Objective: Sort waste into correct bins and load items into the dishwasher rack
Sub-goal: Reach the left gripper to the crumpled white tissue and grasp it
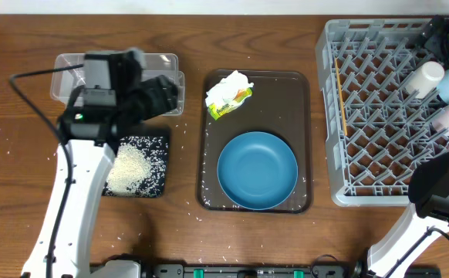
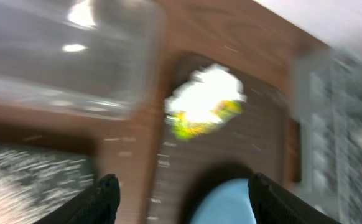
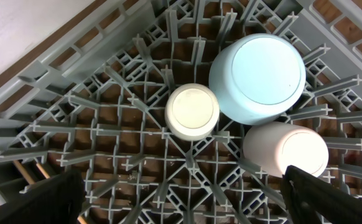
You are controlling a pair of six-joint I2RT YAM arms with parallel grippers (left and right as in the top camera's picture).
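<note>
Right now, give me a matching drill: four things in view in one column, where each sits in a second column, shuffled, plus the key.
Things
1. dark blue bowl
2. rice heap
3. pale blue bowl
4. clear tub

Places
A. upside down in the grey rack
B. directly on the wooden table
C. on the brown tray
D. on the black tray

Pairs: 1-C, 2-D, 3-A, 4-B
</note>
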